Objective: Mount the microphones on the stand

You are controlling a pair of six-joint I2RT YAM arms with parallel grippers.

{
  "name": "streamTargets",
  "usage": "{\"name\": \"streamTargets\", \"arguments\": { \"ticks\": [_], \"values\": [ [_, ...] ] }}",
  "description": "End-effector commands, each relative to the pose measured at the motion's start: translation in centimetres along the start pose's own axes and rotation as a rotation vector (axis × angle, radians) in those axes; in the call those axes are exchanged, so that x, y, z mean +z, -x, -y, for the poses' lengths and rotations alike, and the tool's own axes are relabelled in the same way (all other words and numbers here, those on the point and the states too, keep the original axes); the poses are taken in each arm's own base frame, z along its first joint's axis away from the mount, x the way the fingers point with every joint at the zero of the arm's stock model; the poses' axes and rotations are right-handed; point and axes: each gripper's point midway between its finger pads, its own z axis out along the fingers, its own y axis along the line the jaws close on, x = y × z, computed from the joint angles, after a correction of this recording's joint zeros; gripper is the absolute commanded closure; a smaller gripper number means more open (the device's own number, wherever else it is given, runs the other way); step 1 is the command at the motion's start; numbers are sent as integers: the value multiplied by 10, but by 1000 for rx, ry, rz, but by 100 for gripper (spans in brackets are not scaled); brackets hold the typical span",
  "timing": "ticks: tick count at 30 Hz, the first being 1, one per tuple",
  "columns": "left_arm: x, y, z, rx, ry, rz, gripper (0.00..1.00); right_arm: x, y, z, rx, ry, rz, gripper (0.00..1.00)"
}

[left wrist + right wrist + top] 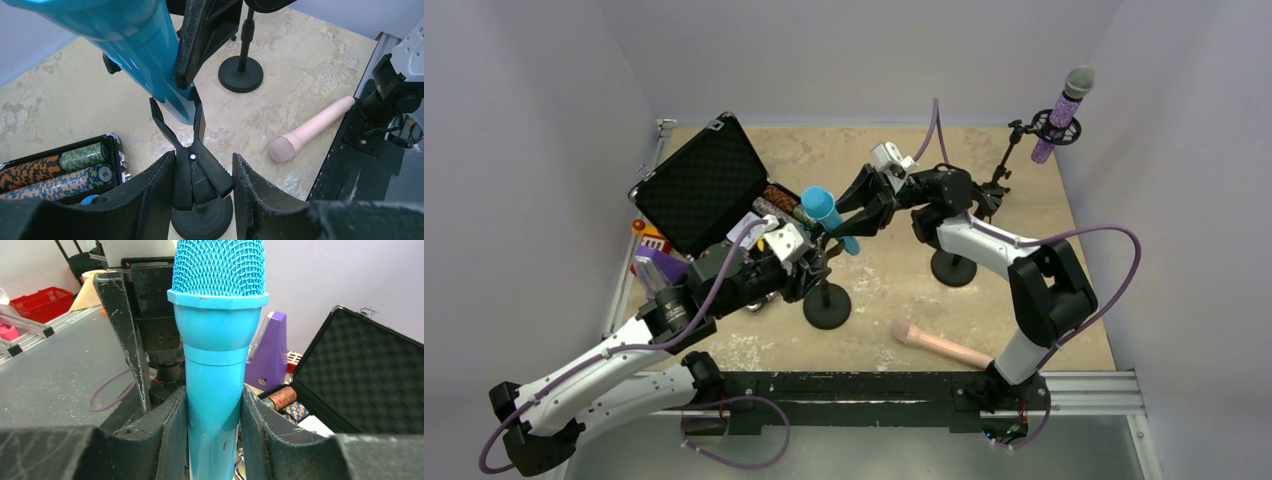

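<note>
My right gripper (844, 222) (214, 392) is shut on the body of the bright-blue microphone (821, 205) (217, 340) (135, 45), head up and tilted left. Its tail end sits between the spread prongs of the black spring clip (200, 172) on the near stand (827, 305) (202, 220). My left gripper (816, 262) (204, 159) is closed on that clip's two handles. The peach-pink microphone (944, 345) (310, 132) lies on the table near the front edge. At the back right, the glittery purple microphone (1064, 105) stands in the holder of another stand (1002, 165).
A second round stand base (953, 268) (241, 75) is beside the right arm. An open black case (699, 185) with rolls of poker chips (55, 172) lies at the left. A purple metronome (270, 352) stands by it. The black front rail (874, 385) borders the table.
</note>
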Motion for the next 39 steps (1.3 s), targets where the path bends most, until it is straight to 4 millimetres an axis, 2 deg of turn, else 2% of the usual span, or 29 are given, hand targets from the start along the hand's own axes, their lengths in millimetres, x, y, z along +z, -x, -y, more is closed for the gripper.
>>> {"name": "streamTargets", "arguments": {
  "ticks": [1, 4, 6, 8, 11, 14, 17, 24, 27, 31, 36, 39],
  "values": [
    [1, 3, -10, -83, 70, 21, 100, 17, 13, -33, -56, 87, 27, 100],
    [-4, 3, -15, -133, 106, 39, 90, 15, 15, -40, -68, 99, 25, 100],
    [-7, 4, -15, -161, 107, 59, 73, 15, 14, -41, -70, 101, 20, 100],
    [-9, 5, -13, -179, 100, 71, 60, 15, 12, -41, -65, 99, 16, 100],
    [-10, 3, -11, -182, 89, 68, 44, 14, 7, -37, -59, 91, 8, 100],
    [-12, 1, -10, -172, 81, 52, 33, 13, 4, -32, -52, 76, 3, 100],
    [-13, -3, -9, -161, 75, 25, 28, 11, 3, -29, -45, 68, 3, 100],
    [-10, -10, -9, -125, 76, -44, 25, 11, 5, -28, -45, 62, 7, 100],
    [-14, -7, -9, -117, 70, -38, 22, 6, 15, -23, -51, 43, 13, 100],
    [-32, 10, -11, -102, 74, 43, 10, -7, 29, -19, -44, 7, -3, 100],
    [-69, 70, -10, -121, 64, 279, 1, -21, 35, -17, 14, -51, -57, 100],
    [-78, 103, -8, -150, 49, 363, 1, -23, 38, -23, -1, -55, -83, 100]
  ]
}}
